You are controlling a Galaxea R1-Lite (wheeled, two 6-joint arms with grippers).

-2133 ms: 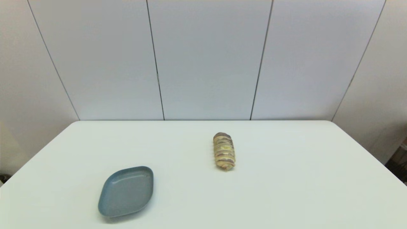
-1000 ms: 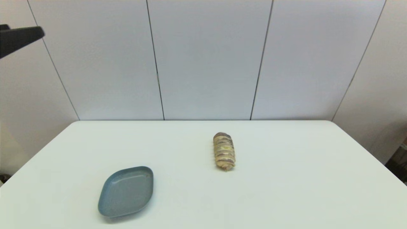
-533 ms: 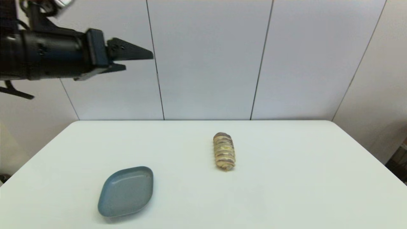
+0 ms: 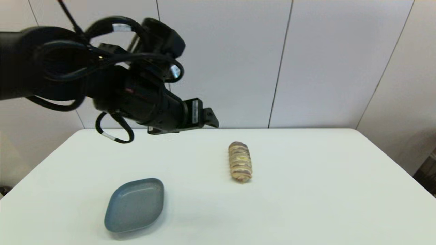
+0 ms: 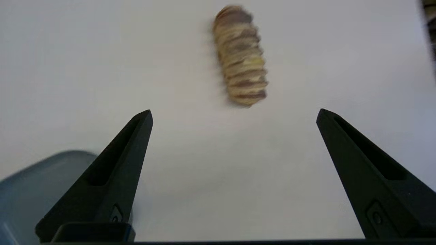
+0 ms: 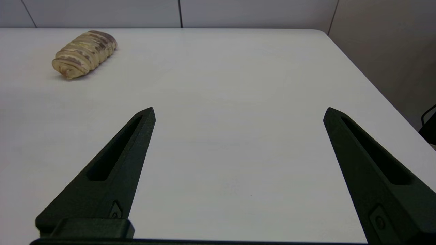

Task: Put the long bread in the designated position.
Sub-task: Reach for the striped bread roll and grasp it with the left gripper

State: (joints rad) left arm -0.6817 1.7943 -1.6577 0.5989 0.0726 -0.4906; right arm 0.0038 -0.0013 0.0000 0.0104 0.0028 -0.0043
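While left hand [image 5: 233, 115] hovers spread, blue-grey dish [image 4: 134, 205] lies well apart from long bread [image 4: 240, 161].

Bread mid-table, dish off to my left

The long bread [image 4: 240, 162] lies lengthwise on the table [image 4: 306, 204]; the dish [image 4: 134, 205] sits nearer me, leftward, well apart. My left gripper [image 5: 234, 115] hangs above, between them.

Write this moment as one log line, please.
left end effector: open, above table, short of long bread | right end effector: open, parked | bread: untouched
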